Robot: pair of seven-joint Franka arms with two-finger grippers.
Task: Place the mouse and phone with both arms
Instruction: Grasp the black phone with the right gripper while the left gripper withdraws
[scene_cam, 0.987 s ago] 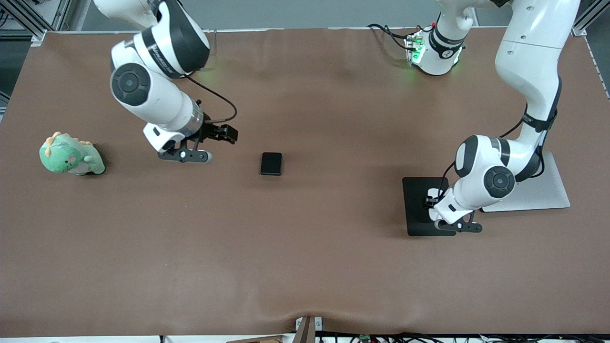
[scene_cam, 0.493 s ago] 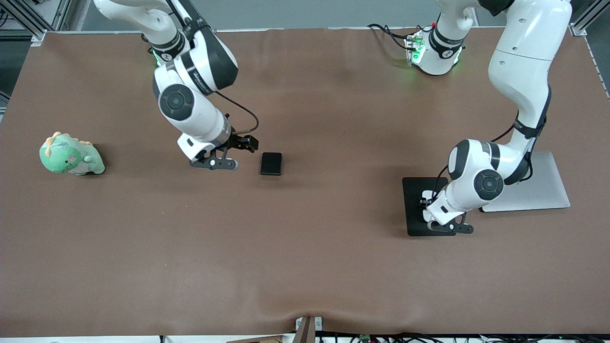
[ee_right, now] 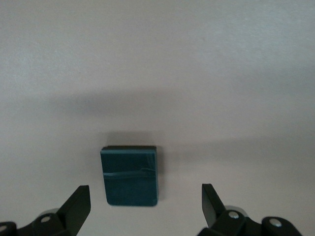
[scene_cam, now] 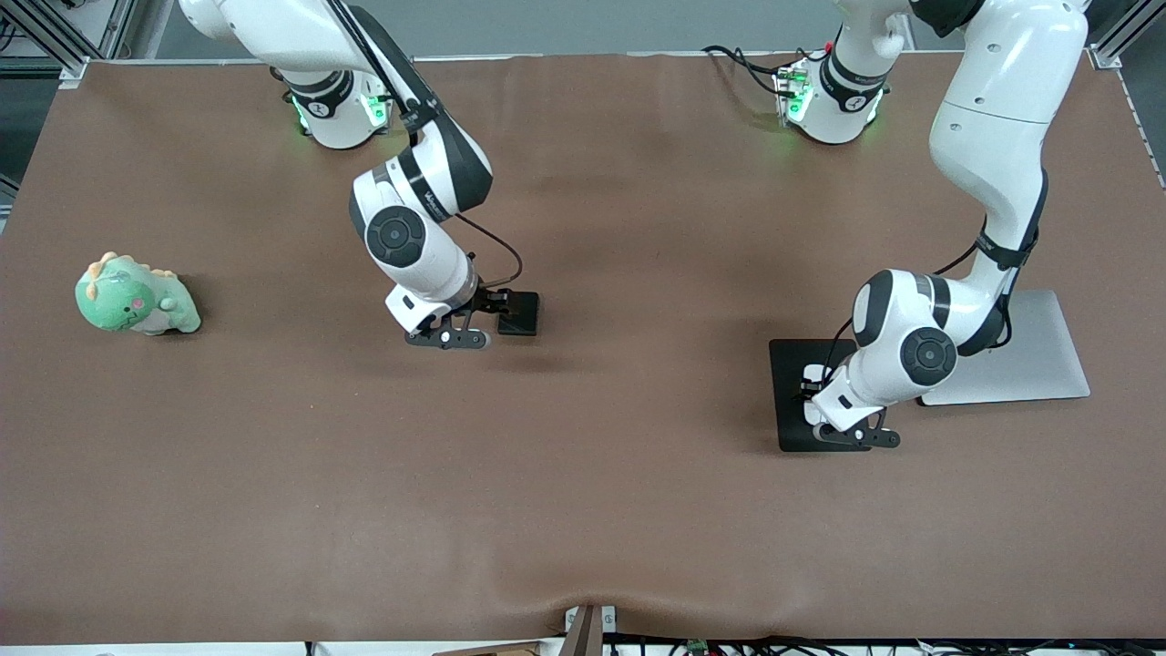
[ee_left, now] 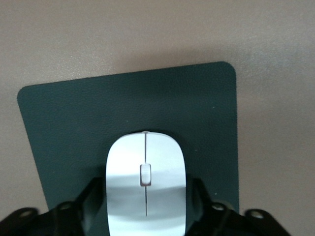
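The white mouse lies on the black mat, which sits toward the left arm's end of the table. My left gripper straddles the mouse, open, with a thin gap showing on each side. In the front view the left gripper is low over the mat and hides the mouse. The small black phone lies flat near the table's middle. My right gripper hovers right beside it, open. In the right wrist view the phone shows just ahead of the wide-spread fingertips.
A silver laptop lies beside the mat, partly under the left arm. A green dinosaur plush sits toward the right arm's end of the table. Brown cloth covers the whole table.
The right arm has swung from near the plush side toward the phone and come lower. The left gripper has opened off the mouse and shifted slightly over the mat.
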